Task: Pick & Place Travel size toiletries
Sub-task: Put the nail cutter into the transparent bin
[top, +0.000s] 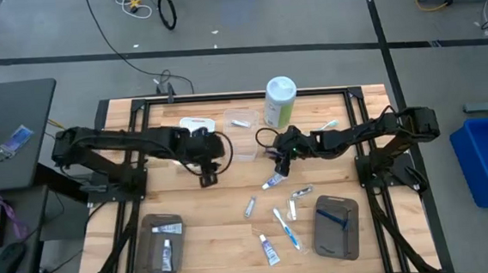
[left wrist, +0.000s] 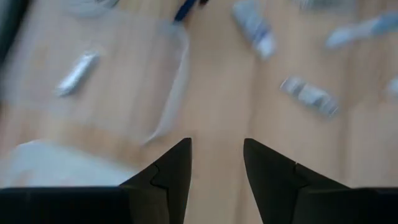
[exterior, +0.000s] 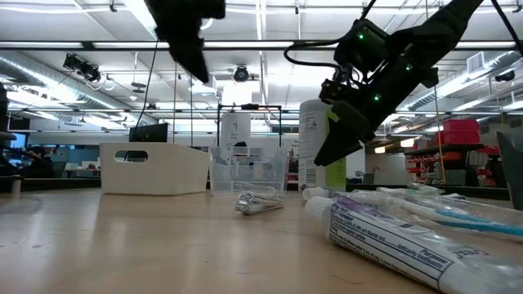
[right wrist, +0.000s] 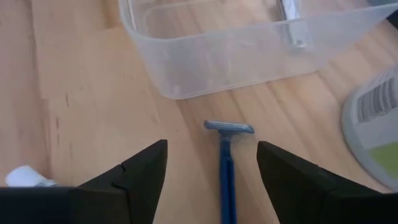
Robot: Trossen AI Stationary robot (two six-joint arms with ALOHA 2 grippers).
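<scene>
My right gripper (right wrist: 211,171) is open and low over the table, just on the near side of the clear tray (right wrist: 249,50). A dark blue razor (right wrist: 225,168) lies flat on the wood between its fingers, touching neither, with its head (right wrist: 229,127) toward the tray. My left gripper (left wrist: 217,162) is open, holds nothing and hangs above the table's middle (top: 208,173). Small white tubes with white caps (top: 272,182) (top: 269,248), silvery tubes (top: 249,207) (top: 301,192) and a toothbrush (top: 285,226) lie scattered on the near half of the table. A silvery tube (left wrist: 78,71) lies in the clear tray.
The tall green-and-white canister (top: 280,99) stands right beside my right gripper. A white tray (top: 196,123) sits left of the clear tray (top: 242,132). Two grey trays (top: 159,244) (top: 337,225) lie near the front edge. A black frame (top: 138,102) borders the table.
</scene>
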